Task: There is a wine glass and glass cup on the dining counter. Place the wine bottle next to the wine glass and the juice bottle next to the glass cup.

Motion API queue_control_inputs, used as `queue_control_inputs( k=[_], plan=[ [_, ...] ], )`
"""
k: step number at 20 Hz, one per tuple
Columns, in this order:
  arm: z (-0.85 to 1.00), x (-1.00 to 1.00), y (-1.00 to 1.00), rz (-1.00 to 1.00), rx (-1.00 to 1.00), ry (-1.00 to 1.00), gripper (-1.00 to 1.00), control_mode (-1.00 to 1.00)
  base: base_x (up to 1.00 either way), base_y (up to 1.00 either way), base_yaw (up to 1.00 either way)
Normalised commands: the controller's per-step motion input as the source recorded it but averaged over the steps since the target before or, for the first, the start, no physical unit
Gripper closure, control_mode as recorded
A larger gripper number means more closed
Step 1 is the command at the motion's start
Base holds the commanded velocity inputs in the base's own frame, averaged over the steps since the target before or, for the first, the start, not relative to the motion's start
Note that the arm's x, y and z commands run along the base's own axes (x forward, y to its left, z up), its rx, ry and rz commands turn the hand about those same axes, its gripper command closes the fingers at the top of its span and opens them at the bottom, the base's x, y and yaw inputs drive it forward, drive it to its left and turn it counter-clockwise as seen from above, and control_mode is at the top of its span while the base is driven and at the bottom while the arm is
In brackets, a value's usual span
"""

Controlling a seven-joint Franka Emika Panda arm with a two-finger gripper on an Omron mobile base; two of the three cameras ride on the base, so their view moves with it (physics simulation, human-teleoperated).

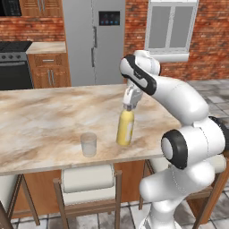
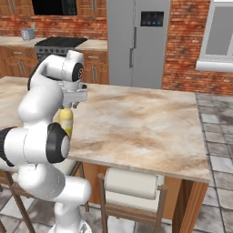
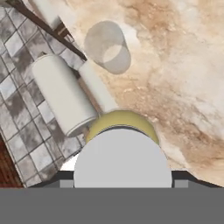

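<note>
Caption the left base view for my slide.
Claw at the juice bottle cap, bottle held above the dining counter to the right of the glass cup.

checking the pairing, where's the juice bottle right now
In the left base view the juice bottle is held slightly tilted above the dining counter, just right of the glass cup, with the gripper at its cap.

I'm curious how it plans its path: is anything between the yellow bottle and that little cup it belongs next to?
Nothing visible. The juice bottle is held in the gripper to the right of the glass cup, with bare counter between them.
</note>
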Motion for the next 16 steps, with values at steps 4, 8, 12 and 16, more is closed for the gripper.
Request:
queue_control_inputs(
  k=[4, 8, 12, 16],
  plan=[
    [0.00, 0.28, 0.06, 0.46, 0.00, 0.00, 1.00, -1.00, 0.00, 0.00, 0.00],
    [0.00, 0.24, 0.14, 0.48, 0.00, 0.00, 1.00, -1.00, 0.00, 0.00, 0.00],
    [-0.02, 0.05, 0.18, 0.45, -0.02, -0.11, 1.00, -1.00, 0.00, 0.00, 0.00],
    [-0.12, 0.04, 0.26, 0.26, 0.00, -0.13, 1.00, -1.00, 0.00, 0.00, 0.00]
  ],
)
